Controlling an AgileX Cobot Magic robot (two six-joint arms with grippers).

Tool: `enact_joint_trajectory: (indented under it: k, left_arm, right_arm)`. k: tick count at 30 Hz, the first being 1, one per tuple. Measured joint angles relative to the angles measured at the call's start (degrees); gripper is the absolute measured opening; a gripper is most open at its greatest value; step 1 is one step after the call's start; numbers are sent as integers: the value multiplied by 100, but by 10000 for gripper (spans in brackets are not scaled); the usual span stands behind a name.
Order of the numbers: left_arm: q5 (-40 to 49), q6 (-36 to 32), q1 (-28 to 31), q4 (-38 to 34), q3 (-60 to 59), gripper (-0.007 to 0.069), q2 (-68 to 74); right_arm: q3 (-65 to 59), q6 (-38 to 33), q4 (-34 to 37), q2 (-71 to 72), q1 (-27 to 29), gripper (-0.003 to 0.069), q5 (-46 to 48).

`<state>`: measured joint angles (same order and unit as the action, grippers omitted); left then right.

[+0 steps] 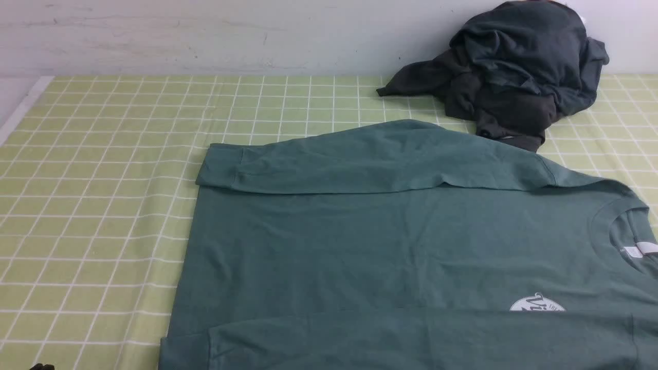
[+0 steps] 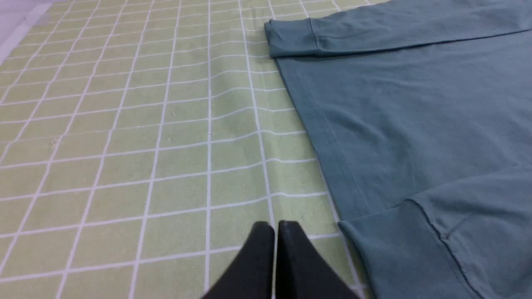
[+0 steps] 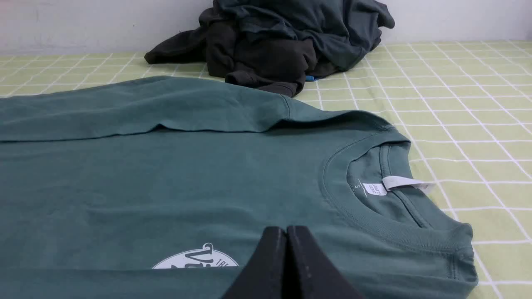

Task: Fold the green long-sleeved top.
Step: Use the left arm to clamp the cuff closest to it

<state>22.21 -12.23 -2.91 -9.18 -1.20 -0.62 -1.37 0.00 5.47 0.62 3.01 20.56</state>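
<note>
The green long-sleeved top (image 1: pixel 390 241) lies flat on the checked cloth, neck to the right, hem to the left. Both sleeves are folded over the body: one along the far edge (image 1: pixel 360 159), one along the near edge (image 1: pixel 411 339), half covering the white chest logo (image 1: pixel 537 304). The white neck label (image 3: pixel 399 182) shows in the collar. My left gripper (image 2: pixel 275 225) is shut and empty, above the cloth just beside the near cuff (image 2: pixel 399 245). My right gripper (image 3: pixel 286 229) is shut and empty, above the chest near the logo (image 3: pixel 195 259). Only a dark tip (image 1: pixel 41 366) shows in the front view.
A heap of dark charcoal and slate garments (image 1: pixel 514 77) sits at the back right against the white wall; it also shows in the right wrist view (image 3: pixel 282 45). The yellow-green checked tablecloth (image 1: pixel 103 195) spreads to the left, with its edge at the far left (image 1: pixel 20 108).
</note>
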Motion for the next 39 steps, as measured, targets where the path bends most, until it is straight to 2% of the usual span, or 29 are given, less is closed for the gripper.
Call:
enact_joint_trajectory:
  k: [31,39]
  left_arm:
    - [0,-76,0,14,0,-1,0]
    - [-300,-78,0,20,-38,-1,0]
  right_arm:
    - [0,0,-24,0,0,-13,0]
    - [0,0,-24,0,0,-13,0]
